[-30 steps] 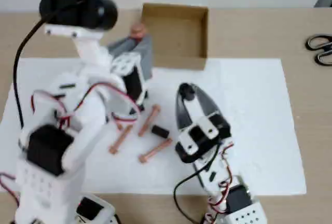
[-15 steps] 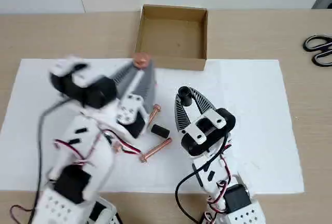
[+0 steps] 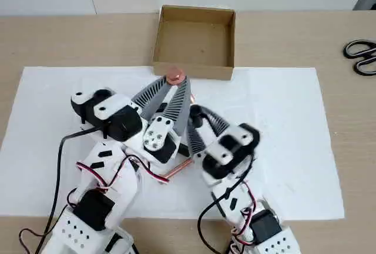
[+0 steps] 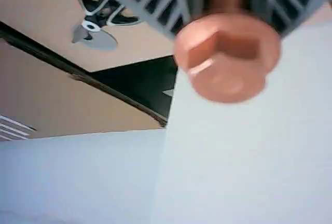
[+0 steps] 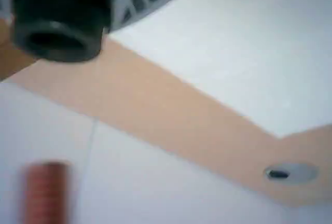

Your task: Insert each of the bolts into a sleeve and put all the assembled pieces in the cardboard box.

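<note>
Left gripper [image 3: 175, 85] is clamped on a bolt [image 3: 174, 77]. The head sticks out just past the fingertips and the shank is pinched between the two grey fingers [image 3: 154, 94]. In the left wrist view the hex flats of the head [image 4: 228, 60] are made out close up. From above, only a round copper cap is seen.

A loose bolt [image 3: 178, 170] lies on the paper [image 3: 282, 136] behind the fingertips, partly covered by the left gripper's base.

Right gripper [image 3: 198, 116] sits just right of the left one, tips side by side. Contact between the two cannot be judged. It is closed on a black sleeve [image 3: 195, 112], held at the very tips. From above the sleeve is seen as a dark lump. In the right wrist view its open bore [image 5: 57, 37] is seen facing the camera.

A threaded end [image 5: 46, 193] is also seen there, off to one side of the sleeve and apart from it. Which bolt it belongs to cannot be told.

The box [image 3: 158, 36] stands just ahead of the left fingertips, not touched. It is ahead and slightly left of the right gripper.

Scissors [image 3: 361, 54] lie on the bare table [image 3: 59, 42], well to the right of both grippers.
</note>
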Robot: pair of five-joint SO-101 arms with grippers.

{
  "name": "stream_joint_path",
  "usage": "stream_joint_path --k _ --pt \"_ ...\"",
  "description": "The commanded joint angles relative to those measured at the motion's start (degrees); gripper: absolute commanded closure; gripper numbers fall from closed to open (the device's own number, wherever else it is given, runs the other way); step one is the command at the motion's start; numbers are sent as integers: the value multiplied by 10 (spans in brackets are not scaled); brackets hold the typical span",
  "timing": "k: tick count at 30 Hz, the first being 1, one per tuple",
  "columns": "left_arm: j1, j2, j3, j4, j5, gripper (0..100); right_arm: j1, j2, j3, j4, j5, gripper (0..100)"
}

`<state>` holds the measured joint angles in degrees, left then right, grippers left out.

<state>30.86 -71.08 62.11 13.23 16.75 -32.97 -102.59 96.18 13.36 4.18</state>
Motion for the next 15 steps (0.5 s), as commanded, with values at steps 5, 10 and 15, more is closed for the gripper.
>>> stream_joint_path --k 5,10,15 --pt "22 13 -36 55 -47 994 -8 -13 2 -3 48 993" --pt "21 15 -37 55 -84 994 -8 -13 3 -3 48 993" --pt "21 17 -35 55 -125 994 -8 -13 3 -3 48 993"
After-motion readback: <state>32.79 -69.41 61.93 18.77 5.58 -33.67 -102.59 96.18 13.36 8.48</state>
